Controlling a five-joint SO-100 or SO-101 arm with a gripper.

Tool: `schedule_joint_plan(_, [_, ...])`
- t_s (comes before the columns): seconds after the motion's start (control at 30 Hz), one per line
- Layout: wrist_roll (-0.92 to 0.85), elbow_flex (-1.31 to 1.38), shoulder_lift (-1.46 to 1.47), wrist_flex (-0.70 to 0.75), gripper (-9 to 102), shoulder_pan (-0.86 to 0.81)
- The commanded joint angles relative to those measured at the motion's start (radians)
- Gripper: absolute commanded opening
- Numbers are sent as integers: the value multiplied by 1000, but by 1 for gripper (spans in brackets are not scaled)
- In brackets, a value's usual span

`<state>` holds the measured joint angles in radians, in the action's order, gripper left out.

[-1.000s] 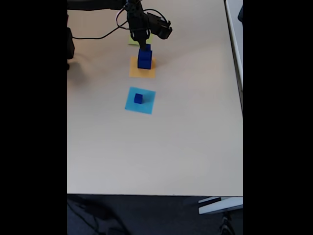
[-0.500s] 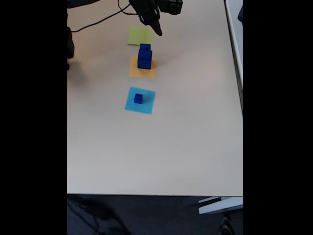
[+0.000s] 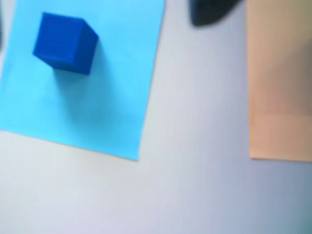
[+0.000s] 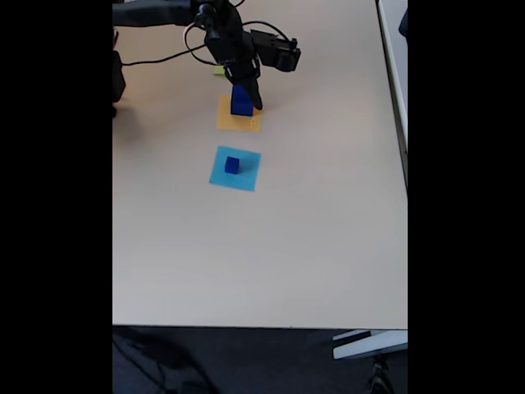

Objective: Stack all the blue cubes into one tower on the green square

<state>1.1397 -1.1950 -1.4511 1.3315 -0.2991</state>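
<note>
Gripper: the black two-finger gripper (image 4: 250, 97) has dropped back from above the yellow-green square onto the pile; it is part open; I cannot tell whether it grips.
Pile: the dark blue solid cubes (image 4: 240, 102) stand on the flat orange paper square (image 4: 238, 121), partly hidden by the arm.
Green square: a sliver of the flat yellow-green paper square (image 4: 219, 71) shows behind the arm.
Lone cube: the small dark blue cube (image 3: 65, 43) sits on the light-blue paper square (image 3: 97, 97), untouched.
Meaning: probably going for the lone cube next.

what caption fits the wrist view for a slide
Small blue cube on the light-blue square, orange square at right.
</note>
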Motion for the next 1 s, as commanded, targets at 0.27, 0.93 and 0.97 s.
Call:
schedule_joint_plan(0.27, [-78,-15,-20,-18,20,-118])
schedule_joint_plan(0.93, [-54,-84,146,-118,21,-201])
schedule_joint_plan(0.97, [-41,-94,147,-124,21,-196])
